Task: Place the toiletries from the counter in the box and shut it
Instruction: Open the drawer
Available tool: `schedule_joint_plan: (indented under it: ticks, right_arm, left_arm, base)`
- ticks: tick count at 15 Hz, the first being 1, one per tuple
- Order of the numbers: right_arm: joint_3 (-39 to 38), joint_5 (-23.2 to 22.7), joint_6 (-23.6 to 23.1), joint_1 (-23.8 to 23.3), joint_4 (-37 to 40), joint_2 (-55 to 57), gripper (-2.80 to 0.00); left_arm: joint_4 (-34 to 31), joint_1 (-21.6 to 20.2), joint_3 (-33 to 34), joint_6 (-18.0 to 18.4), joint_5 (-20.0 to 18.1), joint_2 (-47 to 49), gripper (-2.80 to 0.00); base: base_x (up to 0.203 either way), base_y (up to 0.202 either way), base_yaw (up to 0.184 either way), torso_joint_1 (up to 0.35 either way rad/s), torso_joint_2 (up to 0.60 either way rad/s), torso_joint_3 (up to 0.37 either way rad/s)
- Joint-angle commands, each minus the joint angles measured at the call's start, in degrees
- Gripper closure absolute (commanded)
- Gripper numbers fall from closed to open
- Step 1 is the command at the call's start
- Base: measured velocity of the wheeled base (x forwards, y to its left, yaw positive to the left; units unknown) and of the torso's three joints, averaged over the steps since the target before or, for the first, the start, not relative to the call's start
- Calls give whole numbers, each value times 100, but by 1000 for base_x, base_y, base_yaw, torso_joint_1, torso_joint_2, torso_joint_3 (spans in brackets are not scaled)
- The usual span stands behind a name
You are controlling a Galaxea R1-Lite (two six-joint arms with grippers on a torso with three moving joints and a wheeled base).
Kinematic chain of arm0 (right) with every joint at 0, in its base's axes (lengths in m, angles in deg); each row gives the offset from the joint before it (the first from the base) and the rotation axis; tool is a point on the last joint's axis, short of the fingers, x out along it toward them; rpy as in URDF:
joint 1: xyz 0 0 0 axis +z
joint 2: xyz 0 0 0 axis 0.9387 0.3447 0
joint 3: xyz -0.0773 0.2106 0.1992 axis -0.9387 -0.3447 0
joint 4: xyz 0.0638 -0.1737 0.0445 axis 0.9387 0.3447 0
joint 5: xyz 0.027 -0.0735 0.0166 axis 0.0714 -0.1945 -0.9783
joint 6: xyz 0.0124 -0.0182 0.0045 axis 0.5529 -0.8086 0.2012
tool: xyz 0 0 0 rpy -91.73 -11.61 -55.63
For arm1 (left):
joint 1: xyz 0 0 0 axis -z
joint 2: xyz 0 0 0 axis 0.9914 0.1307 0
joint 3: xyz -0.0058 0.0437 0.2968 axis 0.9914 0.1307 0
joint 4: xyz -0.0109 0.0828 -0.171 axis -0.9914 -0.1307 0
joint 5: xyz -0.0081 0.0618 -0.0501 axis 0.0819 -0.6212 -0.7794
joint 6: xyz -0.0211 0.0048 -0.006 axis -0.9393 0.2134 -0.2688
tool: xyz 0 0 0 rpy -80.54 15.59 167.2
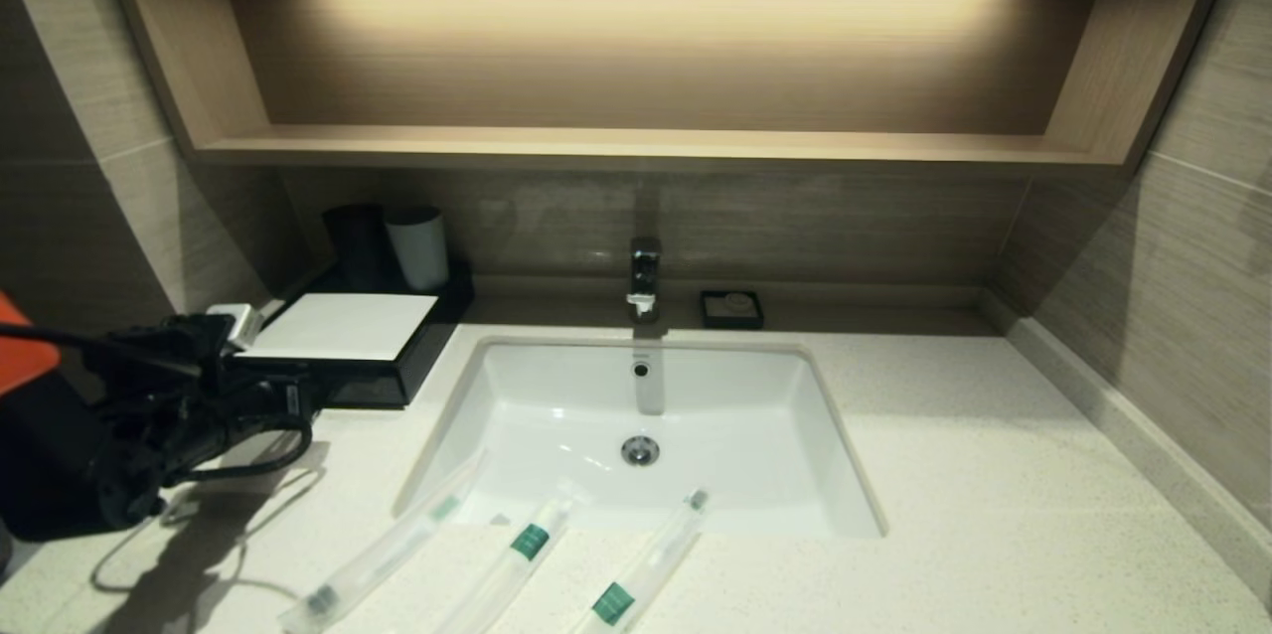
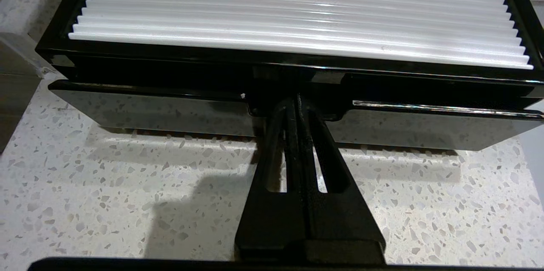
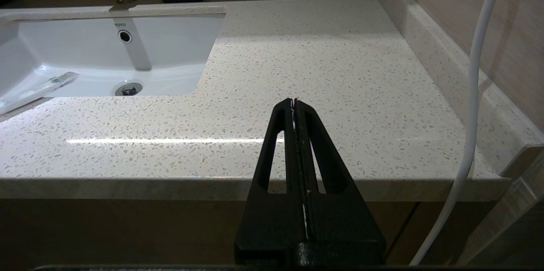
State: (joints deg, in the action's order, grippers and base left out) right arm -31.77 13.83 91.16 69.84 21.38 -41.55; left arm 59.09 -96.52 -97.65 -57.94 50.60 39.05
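The black box (image 1: 417, 351) with a white top panel (image 2: 297, 7) stands at the counter's (image 1: 994, 475) back left. My left gripper (image 2: 293, 102) is shut, its tips tucked into the notch at the top middle of the glossy drawer front (image 2: 170, 111); it also shows in the head view (image 1: 298, 397). Three toiletries in clear sleeves lie at the sink's (image 1: 556, 396) front rim: one with a dark tip (image 1: 397, 540) and two with green bands (image 1: 527, 543) (image 1: 636, 574). My right gripper (image 3: 294, 102) is shut and empty, over the counter's front right edge.
A faucet (image 1: 644, 276) and a small black soap dish (image 1: 731, 308) stand behind the sink. A dark cup (image 1: 353, 241) and a white cup (image 1: 417, 246) stand behind the box. A wooden shelf (image 1: 636, 145) hangs above. A white cable (image 3: 476, 92) runs beside my right arm.
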Motion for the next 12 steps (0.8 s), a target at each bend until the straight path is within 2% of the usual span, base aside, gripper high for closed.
schedule_joint_plan:
  ticks: [1, 5, 12]
  right_arm:
    - [0, -1, 3, 0, -2, 4, 0]
    - [0, -1, 3, 0, -2, 4, 0]
    - [0, -1, 12, 0, -2, 4, 0]
  left_arm:
    - [-124, -3, 16, 60, -7, -127, 0]
    - [-307, -3, 17, 176, -7, -205, 0]
    - [-298, -3, 16, 167, -24, -348, 0]
  base:
    - [0, 0, 0, 0, 0, 0]
    - [0, 0, 0, 0, 0, 0]
    - [0, 0, 0, 0, 0, 0]
